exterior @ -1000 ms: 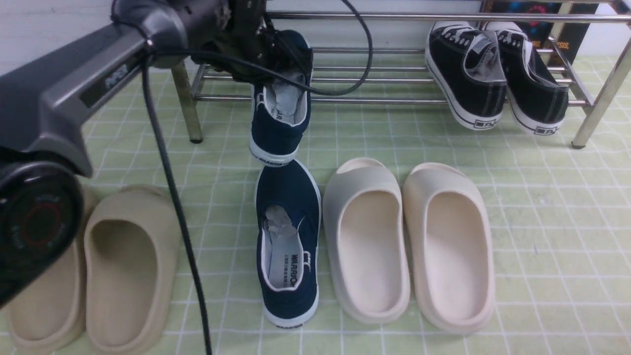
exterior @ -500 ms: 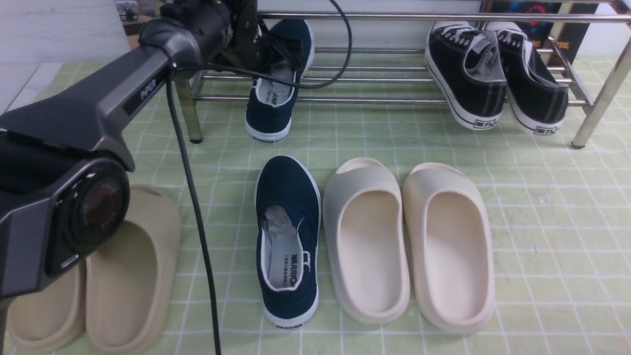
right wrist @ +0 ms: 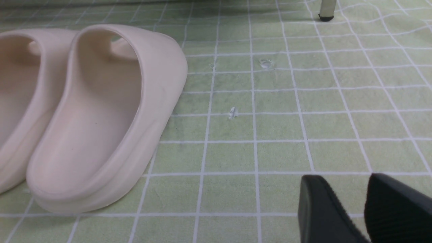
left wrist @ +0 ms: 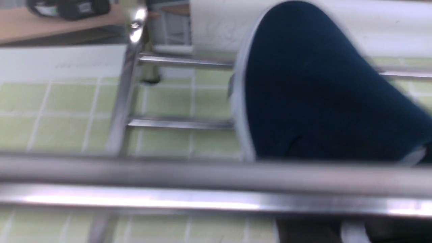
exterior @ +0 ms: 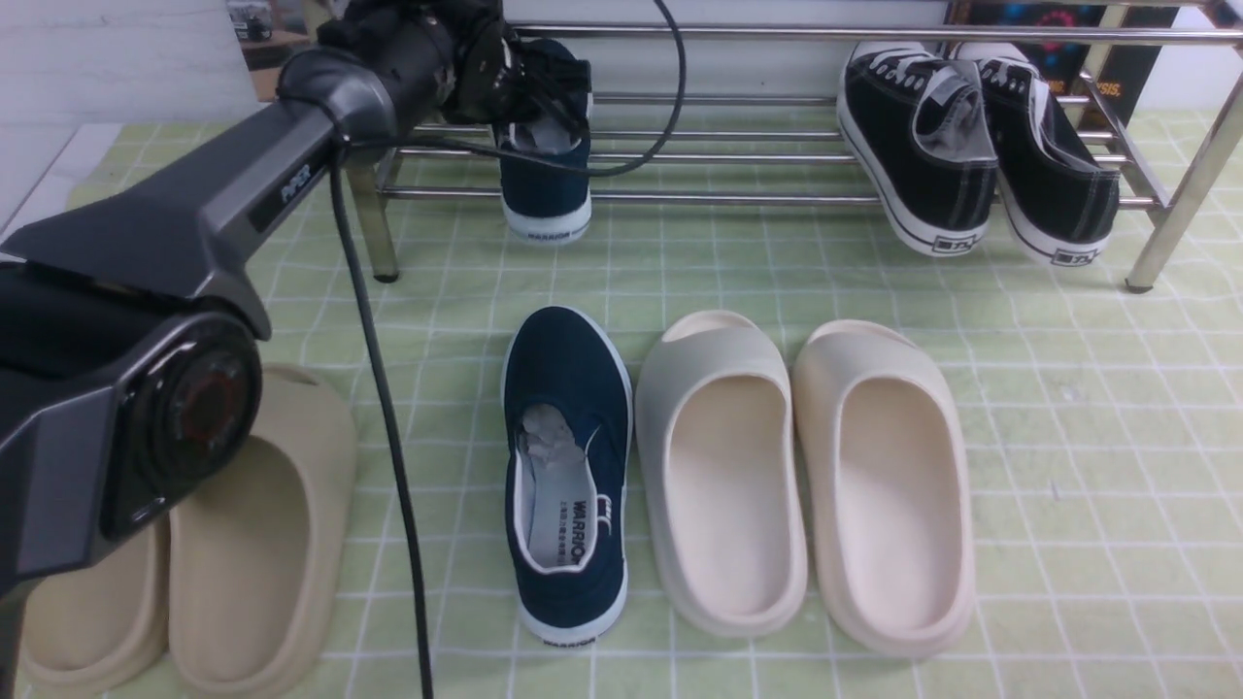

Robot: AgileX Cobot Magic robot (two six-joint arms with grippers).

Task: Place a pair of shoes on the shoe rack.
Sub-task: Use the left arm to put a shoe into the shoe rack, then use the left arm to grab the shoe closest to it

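One wide chrome shoe rack is seen across the top of the frame, with the left arm stretched towards it from the left edge. Two cream slides are set at lower centre, and beige slides are seen at lower left, partly covered by the arm. Black lace-up sneakers are carried by the rack at upper right.

The loose navy slip-on is found at centre, just beside the nearer cream slide, its long axis run nearly up the frame, toe pointed at the rack. The other navy slip-on is placed at upper left of centre, over the lower rails, heel towards the camera. The left gripper is held at its opening; whether the shoe is pinched or released cannot be told. The right gripper is spread, a gap being left between its tips.

Once the upper shoe is freed, the loose one would probably be reached almost straight down the frame from the left gripper, and its sides should be straddled across that axis. The left arm appears better placed for this.
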